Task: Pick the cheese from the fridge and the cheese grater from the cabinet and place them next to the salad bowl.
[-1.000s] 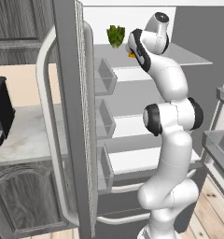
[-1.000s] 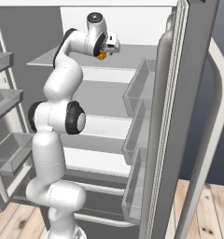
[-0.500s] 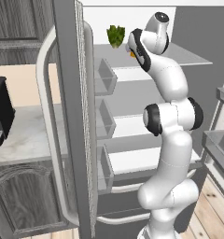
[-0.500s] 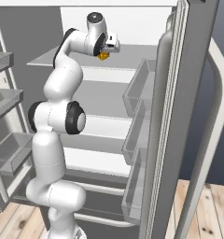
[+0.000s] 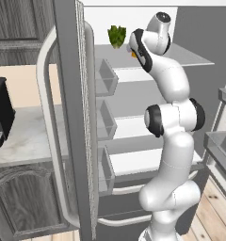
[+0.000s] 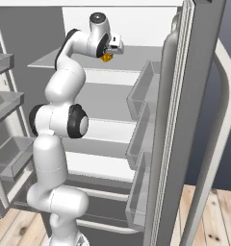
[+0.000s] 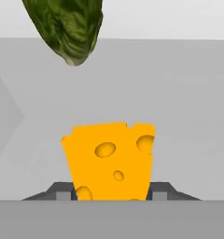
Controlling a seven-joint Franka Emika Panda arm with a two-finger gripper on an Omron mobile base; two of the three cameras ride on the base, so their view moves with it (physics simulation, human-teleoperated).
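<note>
Jaws pinched on the cheese (image 7: 111, 161) from both sides, gripper (image 6: 108, 56) up at the fridge's (image 5: 133, 99) top shelf (image 6: 136, 56). Orange-yellow wedge, smooth, pitted with round holes, near the shelf's middle. Rumpled green leafy vegetable (image 7: 67, 25) behind it. Shelves flat, white; door bins (image 6: 141, 91) clear, boxy.

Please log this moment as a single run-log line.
stage: picking in fridge | gripper: shut on cheese | cheese: on top shelf | leafy vegetable: behind cheese | fridge door: open
</note>
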